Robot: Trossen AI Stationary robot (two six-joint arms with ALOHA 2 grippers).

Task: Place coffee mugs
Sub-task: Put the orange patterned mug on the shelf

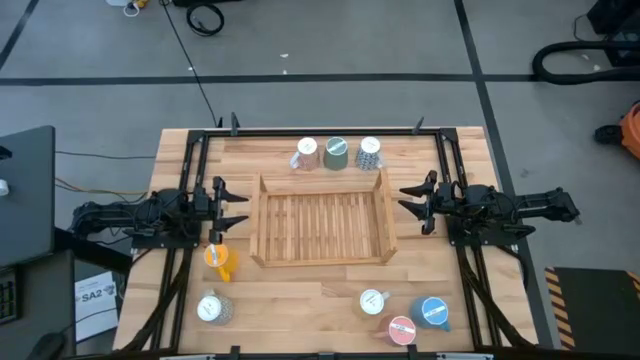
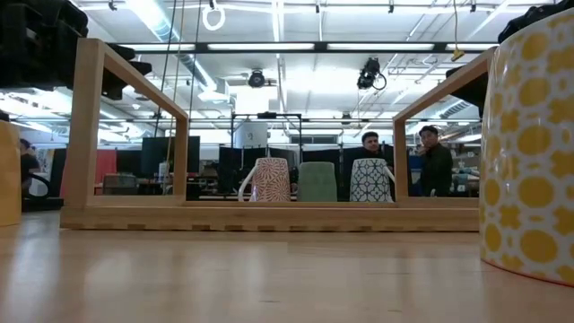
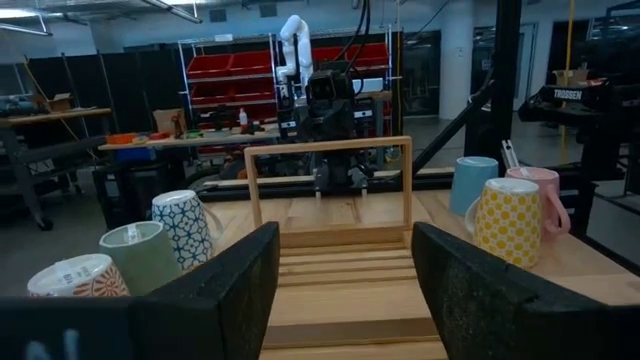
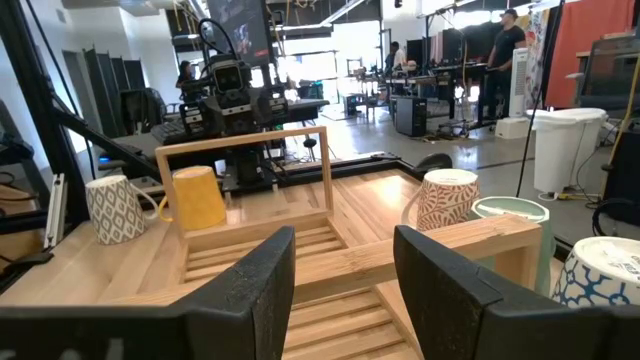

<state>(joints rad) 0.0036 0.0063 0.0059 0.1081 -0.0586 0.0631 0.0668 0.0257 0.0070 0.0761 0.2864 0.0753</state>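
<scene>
A slatted wooden tray (image 1: 320, 222) sits mid-table with nothing in it. Three coffee mugs stand upside down beyond its far side: red-patterned (image 1: 307, 153), green (image 1: 336, 153) and blue-patterned (image 1: 369, 152). An orange mug (image 1: 218, 258) and a grey-patterned one (image 1: 212, 308) stand near left. Yellow-patterned (image 1: 372, 302), pink (image 1: 401, 328) and blue (image 1: 432, 312) mugs stand near right. My left gripper (image 1: 235, 205) waits open at the tray's left side, my right gripper (image 1: 408, 200) open at its right side. Each points level at the tray, with nothing between its fingers (image 3: 225, 290) (image 4: 440, 280).
Black metal rails (image 1: 190, 170) run along the table's left and right sides under the arms. Bare tabletop lies between the tray and the near edge (image 1: 300, 300). People (image 2: 437, 161) stand in the room far behind the table.
</scene>
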